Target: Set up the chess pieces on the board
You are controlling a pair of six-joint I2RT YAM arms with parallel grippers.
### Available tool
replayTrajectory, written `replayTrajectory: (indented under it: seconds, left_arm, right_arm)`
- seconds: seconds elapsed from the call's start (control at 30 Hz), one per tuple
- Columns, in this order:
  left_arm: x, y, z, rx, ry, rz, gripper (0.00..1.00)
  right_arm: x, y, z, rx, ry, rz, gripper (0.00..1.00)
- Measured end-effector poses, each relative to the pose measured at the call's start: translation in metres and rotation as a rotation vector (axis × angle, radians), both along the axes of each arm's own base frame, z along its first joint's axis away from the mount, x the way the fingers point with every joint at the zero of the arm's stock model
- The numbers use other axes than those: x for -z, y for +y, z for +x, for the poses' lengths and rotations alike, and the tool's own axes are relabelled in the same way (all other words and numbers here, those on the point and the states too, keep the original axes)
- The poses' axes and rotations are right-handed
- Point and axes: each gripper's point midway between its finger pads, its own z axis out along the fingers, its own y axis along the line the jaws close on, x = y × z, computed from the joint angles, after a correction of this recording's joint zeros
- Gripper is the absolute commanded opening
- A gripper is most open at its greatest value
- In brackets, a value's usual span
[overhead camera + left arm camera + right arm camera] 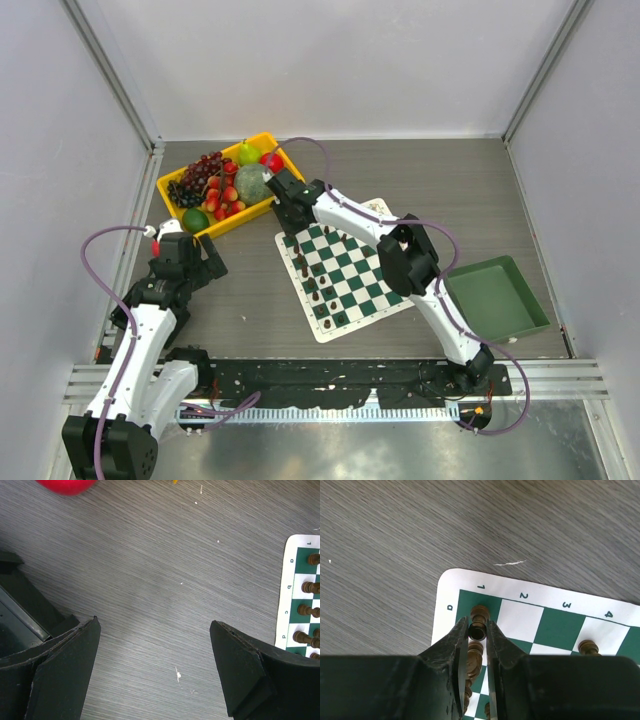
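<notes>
The dark chess piece (478, 630) I care about is clamped between the jaws of the right pincer (477, 628), right at the corner of the board (559, 629), just beside another dark piece (480, 612) standing on the next square. I cannot tell whether the held piece is touching the mat or hanging just above it, because the fingers hide its foot.

More dark pieces (309, 587) run upright in a row along that same edge of the board, and the overhead view shows some one file further in. One more dark piece (588, 646) stands further along the board, apart from the row.

My reading is that the dark side is largely lined up, with this corner being finished or tidied. The cream side is what's left. I can't make out a single cream piece on the board, or anywhere else in these views, so I'd call the job about half done at best.

The board lies slantwise on the desk (150, 570) between the two arms. The left pincer (155, 630) hovers over bare desk beside the board with its jaws wide apart and holds nothing.

Beyond it sits the yellow tray (240, 222) of fruit (215, 185), which isn't part of this job. The green tray (495, 300) is on the board's other side.
</notes>
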Motion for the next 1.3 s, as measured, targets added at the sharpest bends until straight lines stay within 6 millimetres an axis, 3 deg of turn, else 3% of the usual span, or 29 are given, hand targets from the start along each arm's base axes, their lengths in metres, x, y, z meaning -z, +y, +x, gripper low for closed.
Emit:
replayTrajectory:
  seconds: [0.27, 0.6, 0.97, 1.13, 1.3]
  left_arm:
    - [0.000, 0.000, 0.000, 0.000, 0.000, 0.000, 0.99]
    - [0.000, 0.000, 0.000, 0.000, 0.001, 0.000, 0.99]
    - [0.001, 0.000, 0.000, 0.000, 0.001, 0.000, 0.99]
    - [0.001, 0.000, -0.001, -0.001, 0.003, 0.000, 0.99]
    - [0.001, 0.000, -0.001, -0.001, 0.006, 0.000, 0.99]
  right_arm:
    - [0.007, -0.001, -0.002, -0.003, 0.013, -0.009, 0.25]
    - [0.011, 0.003, -0.002, -0.020, 0.031, -0.019, 0.47]
    - [-0.028, 0.012, 0.013, -0.013, -0.038, 0.033, 0.57]
    - [-0.046, -0.014, 0.010, 0.021, -0.059, 0.018, 0.59]
    - [-0.076, -0.064, 0.010, 0.104, -0.100, 0.024, 0.59]
